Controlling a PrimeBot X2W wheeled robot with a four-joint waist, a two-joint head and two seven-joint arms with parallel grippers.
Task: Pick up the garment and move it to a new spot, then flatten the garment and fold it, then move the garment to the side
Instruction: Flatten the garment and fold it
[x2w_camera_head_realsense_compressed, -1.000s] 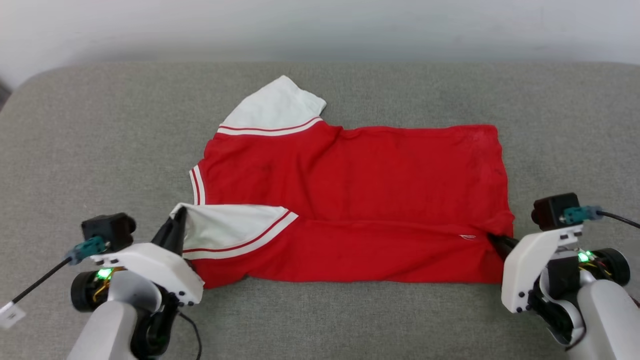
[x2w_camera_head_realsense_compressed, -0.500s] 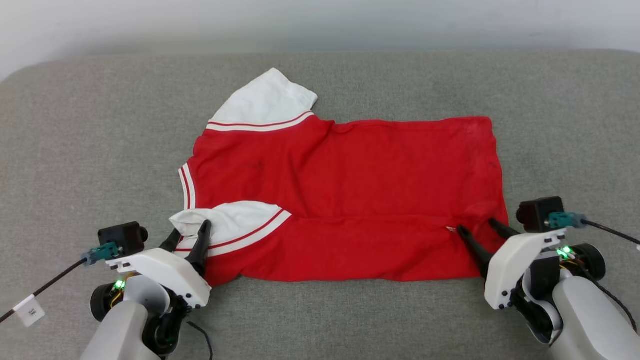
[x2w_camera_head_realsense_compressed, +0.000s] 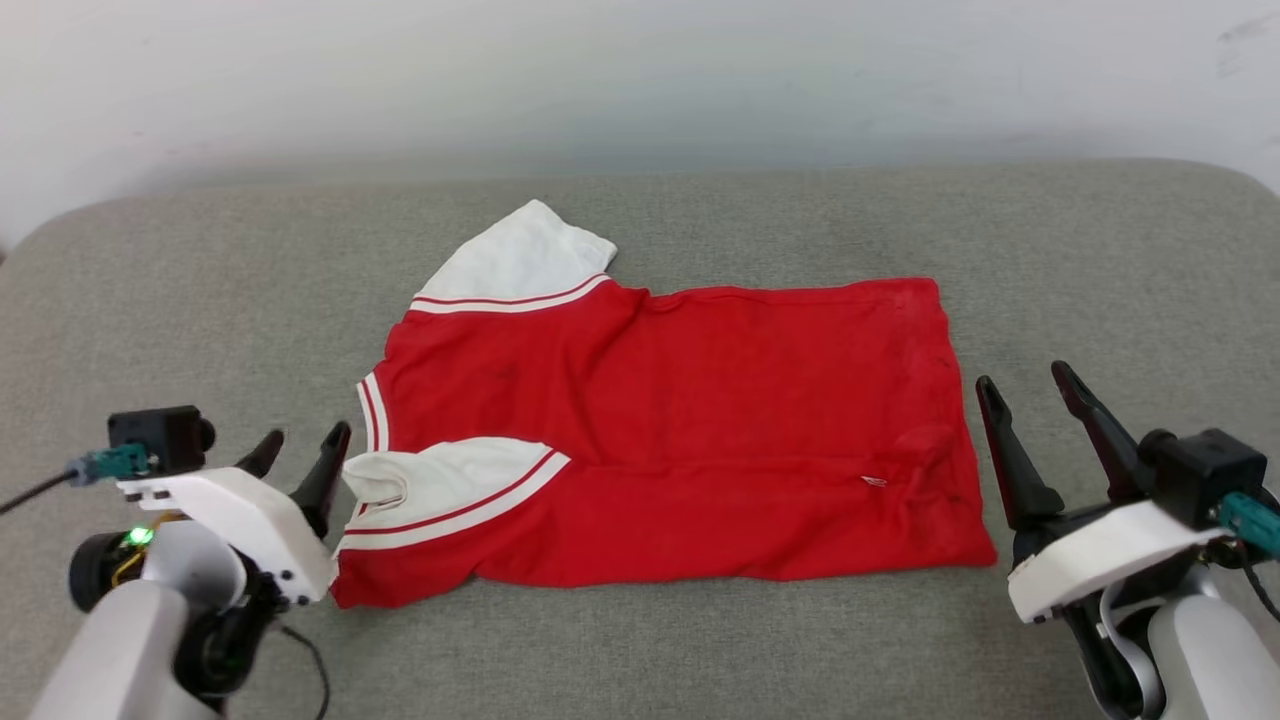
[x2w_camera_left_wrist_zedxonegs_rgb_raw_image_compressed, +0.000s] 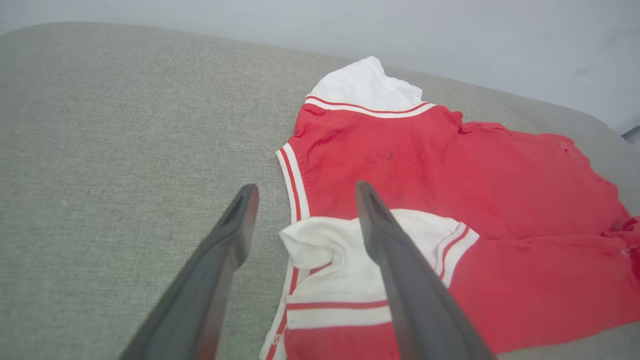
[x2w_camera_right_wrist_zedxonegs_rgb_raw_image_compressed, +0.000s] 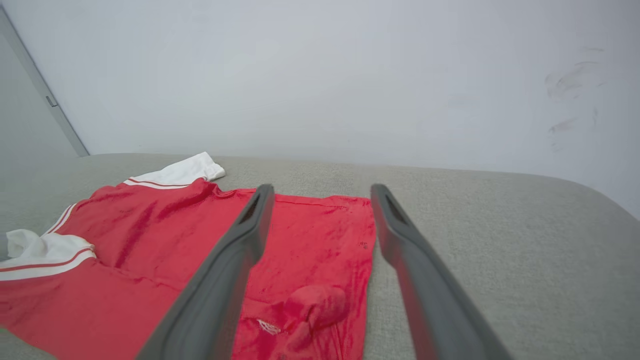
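The garment, a red shirt with white sleeves and striped trim, lies flat on the grey padded surface, its near edge folded up over the body. One white sleeve lies folded inward at the near left; the other sleeve points to the far left. My left gripper hovers open just left of the folded sleeve, holding nothing; in the left wrist view the left gripper frames that sleeve. My right gripper is open and empty beside the shirt's right hem, and in the right wrist view the right gripper stands over the hem.
The grey cushioned surface has rounded far corners and extends well beyond the shirt on both sides. A pale wall stands right behind its far edge. A small crease bump sits in the fabric near the right hem.
Both grippers have opened, let go of the folded near edge and drawn back outward from the shirt. The head camera has tilted, so the whole picture has shifted down.
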